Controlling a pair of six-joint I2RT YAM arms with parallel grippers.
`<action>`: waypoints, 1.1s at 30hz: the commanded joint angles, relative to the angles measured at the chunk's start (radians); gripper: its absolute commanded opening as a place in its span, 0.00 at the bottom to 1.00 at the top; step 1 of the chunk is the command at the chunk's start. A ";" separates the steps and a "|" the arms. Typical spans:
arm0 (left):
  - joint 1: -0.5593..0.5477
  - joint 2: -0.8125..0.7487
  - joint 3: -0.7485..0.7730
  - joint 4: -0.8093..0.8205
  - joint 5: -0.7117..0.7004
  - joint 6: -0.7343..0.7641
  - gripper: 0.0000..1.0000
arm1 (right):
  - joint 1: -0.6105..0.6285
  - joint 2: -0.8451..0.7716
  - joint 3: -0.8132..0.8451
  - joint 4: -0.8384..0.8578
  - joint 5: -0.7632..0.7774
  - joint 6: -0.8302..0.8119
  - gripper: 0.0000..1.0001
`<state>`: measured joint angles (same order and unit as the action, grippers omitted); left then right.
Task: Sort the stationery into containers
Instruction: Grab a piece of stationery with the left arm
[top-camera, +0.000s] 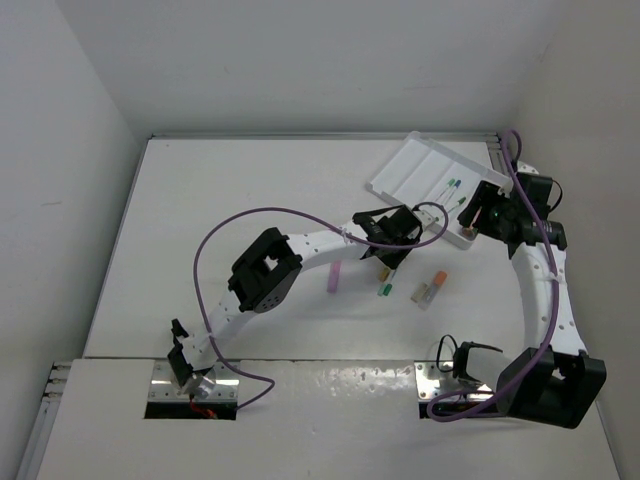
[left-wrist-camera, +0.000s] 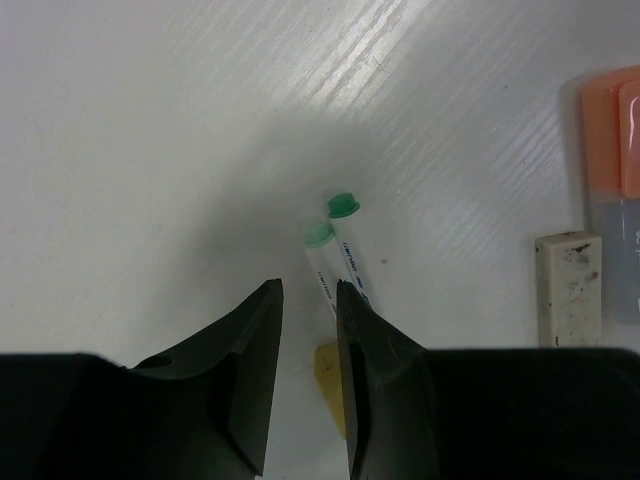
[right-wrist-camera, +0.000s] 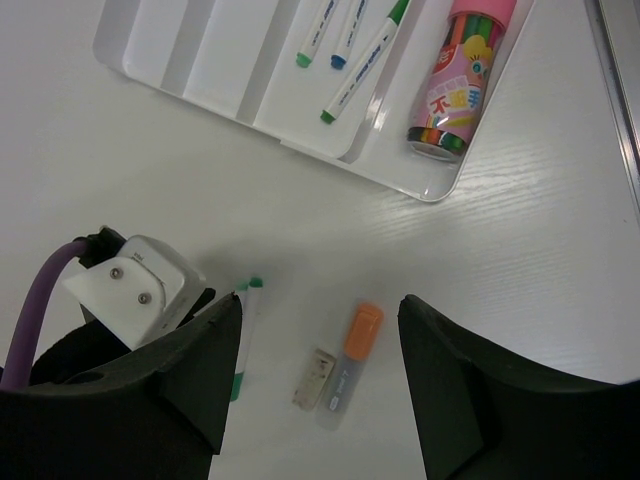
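Two pens (left-wrist-camera: 340, 245) with green caps lie side by side on the white counter (left-wrist-camera: 150, 150), in the middle of the left wrist view. Their bodies are white with blue writing. Three more thin pens (right-wrist-camera: 345, 60) lie in one slot of the white tray (right-wrist-camera: 190, 60), at the top of the right wrist view. A fat pink tube (right-wrist-camera: 460, 70) lies in the slot beside them. In the top view the tray sits at the upper right, well apart from the loose things.

Right of the two pens lies a beige eraser (left-wrist-camera: 568, 290), and just beside it an orange-capped marker (left-wrist-camera: 610, 150). A lilac stick (top-camera: 335, 277) lies left of them in the top view.

Left fingers (left-wrist-camera: 272, 312) are only a little apart. One pen's end lies in the thin gap, close to one finger, with bare counter on its other side, so nothing is pinched. A tan bit (left-wrist-camera: 330, 385) shows lower in the gap. Right fingers (right-wrist-camera: 222, 335) are spread wide above the counter and hold nothing.
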<state>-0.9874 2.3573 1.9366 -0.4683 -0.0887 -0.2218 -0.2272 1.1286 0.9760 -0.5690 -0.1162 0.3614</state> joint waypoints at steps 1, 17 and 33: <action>0.012 0.002 0.033 0.003 0.004 -0.005 0.35 | -0.004 0.002 0.004 0.031 -0.014 -0.001 0.63; -0.010 -0.009 0.021 0.005 -0.016 -0.013 0.35 | -0.011 0.000 -0.022 0.031 -0.027 0.005 0.63; -0.019 -0.035 0.012 0.010 -0.023 -0.011 0.36 | -0.012 0.014 -0.022 0.037 -0.042 0.011 0.63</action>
<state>-0.9951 2.3573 1.9366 -0.4702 -0.1123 -0.2222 -0.2337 1.1419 0.9501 -0.5682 -0.1425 0.3664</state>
